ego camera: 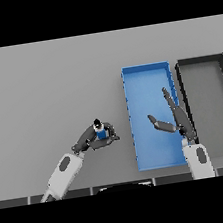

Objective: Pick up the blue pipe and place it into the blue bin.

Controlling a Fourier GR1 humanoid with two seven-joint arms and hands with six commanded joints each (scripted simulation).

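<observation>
The blue pipe point(101, 132) is a small blue piece with a dark end, sitting on the grey table left of the blue bin point(134, 80). My left hand point(91, 139) comes in from the lower left and has its fingers and thumb curled round the pipe. My right hand point(178, 118) hovers over the right side of the blue bin, fingers straight and pointing away from me, thumb spread to the left, holding nothing.
A black bin point(200, 60) with a grey floor stands directly right of the blue bin, their walls nearly touching. Grey table surface stretches to the left and behind the bins.
</observation>
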